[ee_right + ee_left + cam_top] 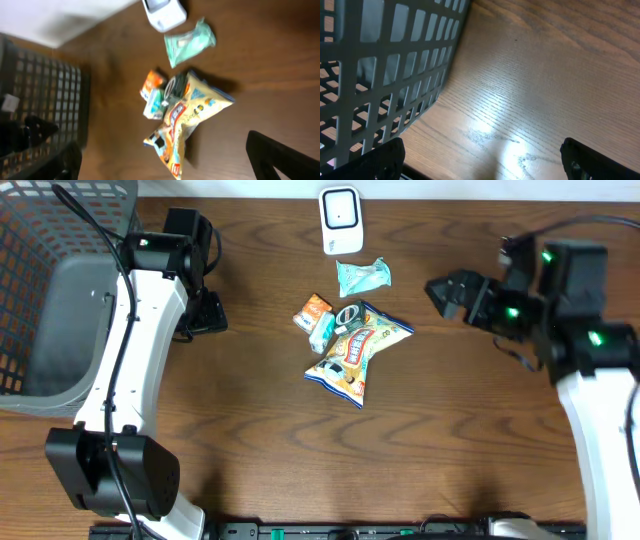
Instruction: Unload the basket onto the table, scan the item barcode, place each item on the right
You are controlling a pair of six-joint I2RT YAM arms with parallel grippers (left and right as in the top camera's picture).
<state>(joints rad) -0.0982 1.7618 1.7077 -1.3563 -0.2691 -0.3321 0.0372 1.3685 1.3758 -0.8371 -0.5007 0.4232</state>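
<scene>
I see both arms released, holding nothing: the left end effector (482, 167) hovers over bare tabletop (545, 75) beside the grey basket (395, 65), and the right end effector (165, 162) sits right of the items. The snack bag (358, 352) lies mid-tabletop, with the white scanner (340, 218) at the far edge.

A yellow chip bag (192, 120) is seen lying on the wooden table (270, 65). An orange box (152, 85) and a white-teal box (154, 104) are pressed against its left edge, and a dark round item (175, 85) is tucked at its top. A teal packet (189, 44) is set apart above, near a white scanner (164, 14). A basket (45, 100) is seen at left. The right gripper (160, 150) is opened wide, its fingers (285, 157) framed at the bottom corners.
</scene>
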